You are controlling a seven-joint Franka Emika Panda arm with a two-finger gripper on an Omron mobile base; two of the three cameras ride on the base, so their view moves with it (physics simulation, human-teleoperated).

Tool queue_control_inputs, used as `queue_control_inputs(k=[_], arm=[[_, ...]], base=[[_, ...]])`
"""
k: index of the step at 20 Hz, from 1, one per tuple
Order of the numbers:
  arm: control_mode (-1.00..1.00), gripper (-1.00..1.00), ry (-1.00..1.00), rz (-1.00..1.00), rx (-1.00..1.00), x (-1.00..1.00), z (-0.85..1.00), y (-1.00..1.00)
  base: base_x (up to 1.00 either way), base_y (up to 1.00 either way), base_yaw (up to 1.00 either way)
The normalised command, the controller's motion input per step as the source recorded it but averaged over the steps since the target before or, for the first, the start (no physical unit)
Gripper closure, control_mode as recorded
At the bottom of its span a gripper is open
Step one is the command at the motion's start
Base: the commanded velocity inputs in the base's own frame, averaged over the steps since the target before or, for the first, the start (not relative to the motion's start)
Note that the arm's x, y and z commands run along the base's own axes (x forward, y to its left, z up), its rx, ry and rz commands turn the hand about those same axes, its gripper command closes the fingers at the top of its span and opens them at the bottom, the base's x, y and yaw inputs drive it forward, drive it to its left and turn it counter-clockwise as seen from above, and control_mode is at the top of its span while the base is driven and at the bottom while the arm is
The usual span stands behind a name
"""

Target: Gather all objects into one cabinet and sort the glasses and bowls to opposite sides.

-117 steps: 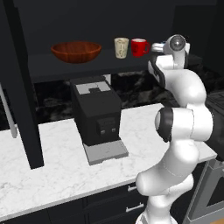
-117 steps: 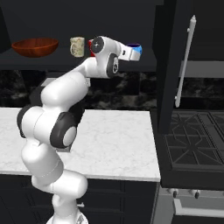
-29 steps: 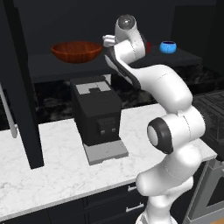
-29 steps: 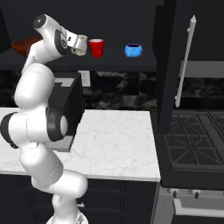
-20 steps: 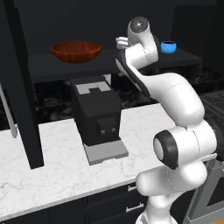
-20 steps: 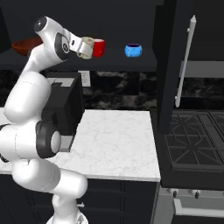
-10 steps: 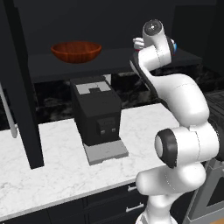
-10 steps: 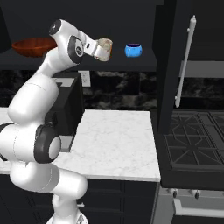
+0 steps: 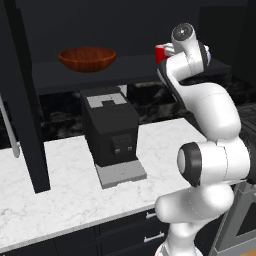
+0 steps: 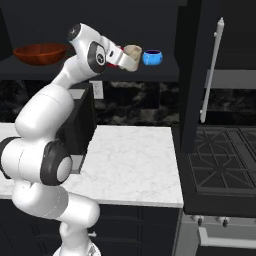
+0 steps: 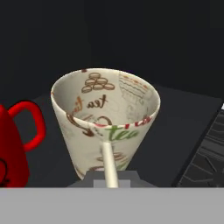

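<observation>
My gripper [image 10: 125,58] is shut on the cream cup [image 10: 133,57], with its fingers on the cup's handle. In the hand view the cup [image 11: 105,118] has brown tea lettering. It hangs tilted, low over the cabinet's dark shelf [image 10: 155,71]. The glossy blue bowl [image 10: 152,57] rests on that shelf just right of the cup. Behind my hand stands the red mug [image 9: 160,53], whose handle shows at the left of the hand view [image 11: 17,144]. The wide wooden bowl [image 9: 86,58] sits at the shelf's left end [image 10: 40,52].
A black coffee machine [image 9: 110,131] stands on the white marble counter [image 10: 130,160] under the shelf. The open cabinet door [image 10: 192,75] with its long pale handle [image 10: 212,70] hangs to the right. A stove [image 10: 225,160] lies beyond the counter's right edge.
My arm has swung right along the shelf with the cream cup, from beside the wooden bowl past the red mug to the blue bowl, which it set down there earlier.
</observation>
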Motion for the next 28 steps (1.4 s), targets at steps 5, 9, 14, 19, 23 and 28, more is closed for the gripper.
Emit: queue_control_inputs(k=[5, 9, 14, 19, 23, 28], arm=[[-1.00, 1.00, 0.00, 0.00, 0.06, 0.01, -0.22, -0.08], [-1.00, 1.00, 0.00, 0.00, 0.06, 0.11, -0.18, 0.00], [-1.00, 1.00, 0.00, 0.00, 0.00, 0.33, 0.00, -0.01], [-1.00, 1.00, 0.00, 0.00, 0.00, 0.24, -0.07, -0.02], [-1.00, 1.00, 0.02, 0.00, 0.00, 0.15, -0.13, -0.03], [-1.00, -1.00, 0.04, 0.00, 0.00, 0.18, -0.11, -0.08]], base=[[0.00, 0.00, 0.00], [0.00, 0.00, 0.00], [0.00, 0.00, 0.00], [0.00, 0.00, 0.00], [0.00, 0.00, 0.00], [0.00, 0.00, 0.00]])
